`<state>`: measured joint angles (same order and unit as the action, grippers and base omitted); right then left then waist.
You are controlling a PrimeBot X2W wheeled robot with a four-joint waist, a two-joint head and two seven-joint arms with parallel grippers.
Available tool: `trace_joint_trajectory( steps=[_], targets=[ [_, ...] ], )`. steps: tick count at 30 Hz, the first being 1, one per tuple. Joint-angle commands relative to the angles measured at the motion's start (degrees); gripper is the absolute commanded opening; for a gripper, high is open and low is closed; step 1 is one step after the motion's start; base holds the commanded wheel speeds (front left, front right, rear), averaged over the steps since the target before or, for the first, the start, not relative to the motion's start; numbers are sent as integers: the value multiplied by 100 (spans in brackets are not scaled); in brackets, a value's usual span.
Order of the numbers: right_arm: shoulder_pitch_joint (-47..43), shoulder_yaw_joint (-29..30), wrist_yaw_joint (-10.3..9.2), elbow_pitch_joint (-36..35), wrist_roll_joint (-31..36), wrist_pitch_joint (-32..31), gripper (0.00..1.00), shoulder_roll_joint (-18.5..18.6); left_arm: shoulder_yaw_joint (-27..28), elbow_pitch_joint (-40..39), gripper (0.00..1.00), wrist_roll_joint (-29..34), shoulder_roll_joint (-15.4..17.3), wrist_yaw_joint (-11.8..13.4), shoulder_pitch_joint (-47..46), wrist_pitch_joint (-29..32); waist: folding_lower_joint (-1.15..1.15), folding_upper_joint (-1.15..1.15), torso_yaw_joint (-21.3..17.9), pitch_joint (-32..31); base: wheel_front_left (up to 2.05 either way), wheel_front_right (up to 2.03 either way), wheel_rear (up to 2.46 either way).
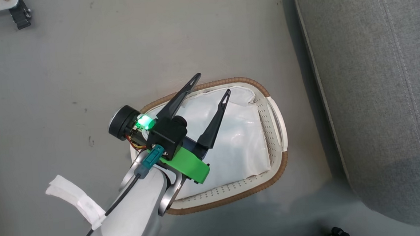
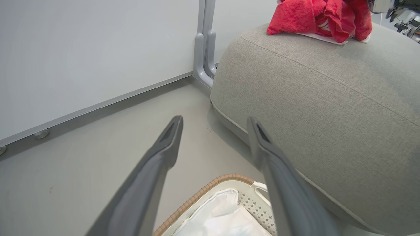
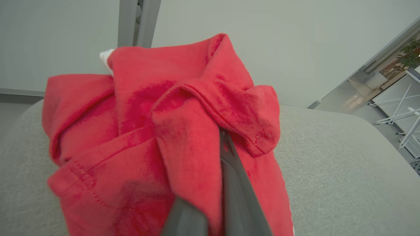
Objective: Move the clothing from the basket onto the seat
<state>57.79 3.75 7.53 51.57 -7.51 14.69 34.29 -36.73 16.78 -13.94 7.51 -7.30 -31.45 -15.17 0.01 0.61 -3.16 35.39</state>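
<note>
Floor (image 1: 82, 49): grey, carried the basket (image 1: 236, 192) beside the seat (image 1: 375, 86).
Your left claw (image 1: 212, 83): gaped over its liner (image 1: 240, 141).
Your right claw (image 3: 225, 137): pinched red clothing (image 3: 137, 114).

The oval perforated plastic basket (image 1: 264, 125) is white, dotted with rows of small holes under a brown woven rim. The crinkled liner (image 1: 240, 141) inside it is plain white, and the smooth floor (image 1: 82, 60) around the basket is flat grey with a few dark specks. Beside the basket, the large rounded upholstered seat (image 1: 375, 86) is a mottled light grey weave with paler stitched seams, and the soft fabric clothing (image 3: 147, 131) is bright red with white trim. Above the basket, the left gripper (image 1: 212, 84) has black fingers, a bright green plastic mount (image 1: 189, 166) and a glowing green light (image 1: 144, 121).
</note>
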Motion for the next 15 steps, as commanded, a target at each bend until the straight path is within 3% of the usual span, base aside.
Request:
trace_joint_trajectory(
  steps=[1, 3, 6, 7, 15],
  targets=[
    [-115, 21, -8, 48, 70, 43, 0, -65, 54, -4, 100, 36, 29, 2, -14, 4, -1, -61, -54, 38, 0, 0, 0],
    [-200, 17, -8, 66, 150, 48, 3, -141, 69, 2, 100, 40, 28, 4, 1, 4, -1, -61, -116, 21, 0, 0, 0],
    [-327, 20, -8, -179, 260, 53, 45, -280, 103, 9, 100, 45, 44, 3, 29, 4, -1, -61, -216, -38, 0, 0, 0],
    [-428, 77, -8, -276, 280, 54, 100, -333, 115, 12, 100, 39, 40, 2, 36, 4, -1, -61, -246, -72, 0, 0, 0],
    [-1144, 207, -8, -910, 503, 56, 100, -798, 260, 41, 100, -183, 3, -12, 227, 4, -1, -61, -494, -590, 0, 0, 0]
  ],
)
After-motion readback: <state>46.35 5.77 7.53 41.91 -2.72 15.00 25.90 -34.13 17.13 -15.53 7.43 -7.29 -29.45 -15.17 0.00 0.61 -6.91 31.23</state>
